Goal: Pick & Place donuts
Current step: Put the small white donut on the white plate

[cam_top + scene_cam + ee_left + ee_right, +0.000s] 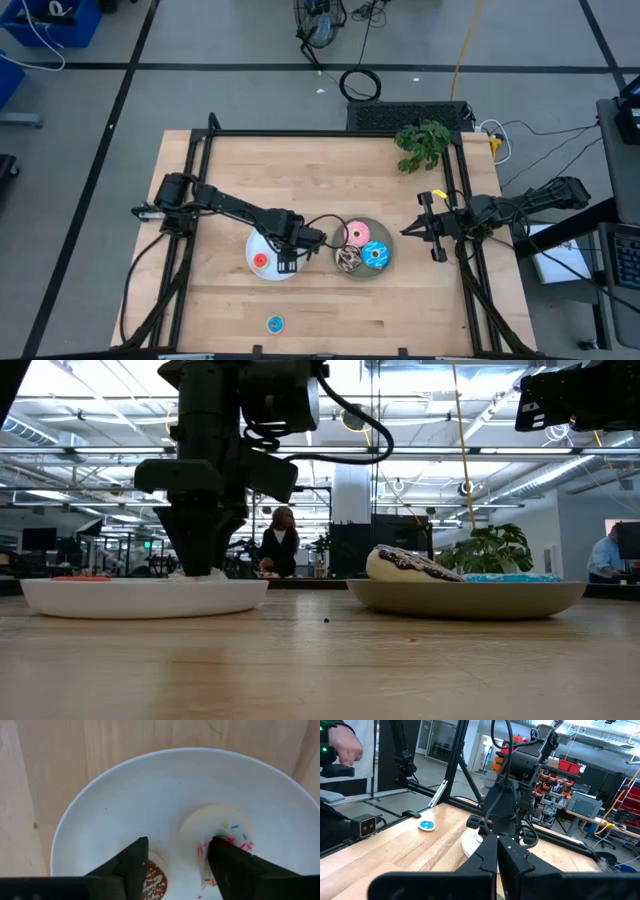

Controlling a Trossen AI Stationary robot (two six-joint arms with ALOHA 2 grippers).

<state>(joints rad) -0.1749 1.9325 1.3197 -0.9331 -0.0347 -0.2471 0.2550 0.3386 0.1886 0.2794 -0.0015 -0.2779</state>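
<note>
Left wrist view looks straight down into the white plate [100, 815], where a white donut [215, 827] with coloured sprinkles lies flat, and a small brown donut [154, 882] shows just beside it, low between the dark fingers [132, 865]. The left gripper [287, 262] hangs over this plate with its fingers spread apart, one on each side of the white donut's near edge, gripping nothing. From above, a red donut [261, 261] also sits on the same white plate [262, 245], near its left part.

Just to the right of that plate, with a clear gap between, is the grey plate [362, 272]. It carries a pink donut [357, 236], a larger blue donut [376, 254] and a brown-sprinkled donut [348, 259], packed close together. In the low view the brown-sprinkled donut [410, 564] rises above the grey plate's rim [465, 597].

A small blue donut [275, 323] lies alone on the wooden table [220, 190], well apart from both plates, near the front edge.

The right gripper [412, 230] waits at the table's right side, fingers pressed together and holding nothing. A green plant [424, 143] stands at the table's far right corner.
</note>
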